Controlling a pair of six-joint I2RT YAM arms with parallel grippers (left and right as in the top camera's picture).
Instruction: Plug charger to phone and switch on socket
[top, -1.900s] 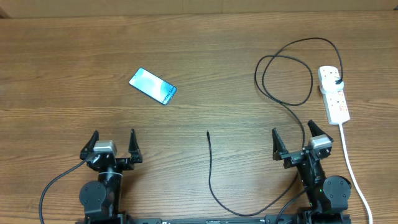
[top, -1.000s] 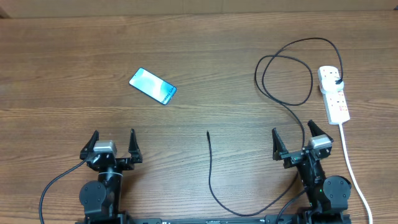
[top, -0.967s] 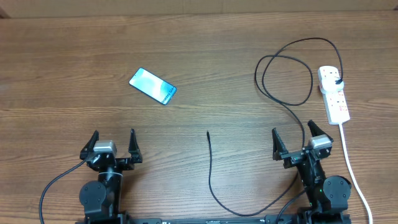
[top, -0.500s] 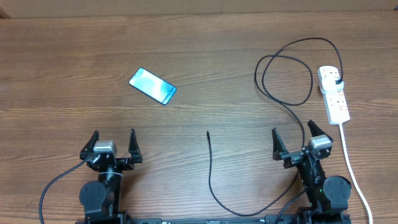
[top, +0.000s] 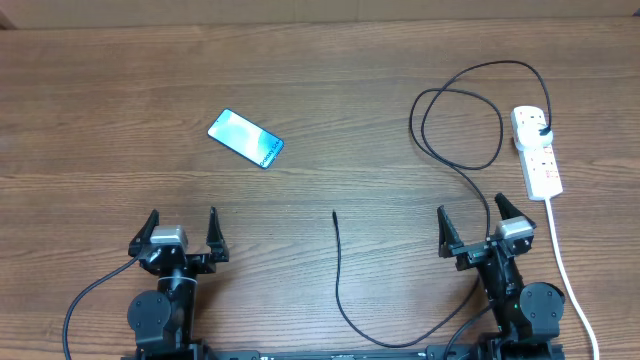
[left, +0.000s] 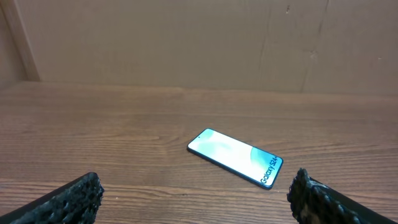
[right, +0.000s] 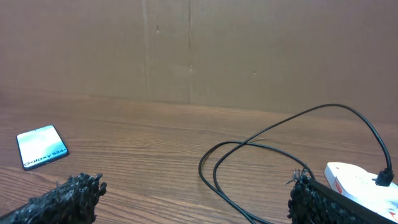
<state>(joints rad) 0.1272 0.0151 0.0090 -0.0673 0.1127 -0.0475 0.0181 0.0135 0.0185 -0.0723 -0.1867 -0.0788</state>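
Left gripper (top: 182, 217), wooden table (top: 350, 110), cardboard backdrop (left: 186, 37)

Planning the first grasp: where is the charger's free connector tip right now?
Overhead, the charger tip lies on the table midway between the left gripper and right gripper, nearer the robot than the phone.

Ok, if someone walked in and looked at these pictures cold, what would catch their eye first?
The phone, bright cyan screen lit, lies alone on the table, left of centre. Next comes the black charger, looping from the white socket at the far right down to a loose tip near the middle. The left gripper and right gripper sit open and empty at the near edge.
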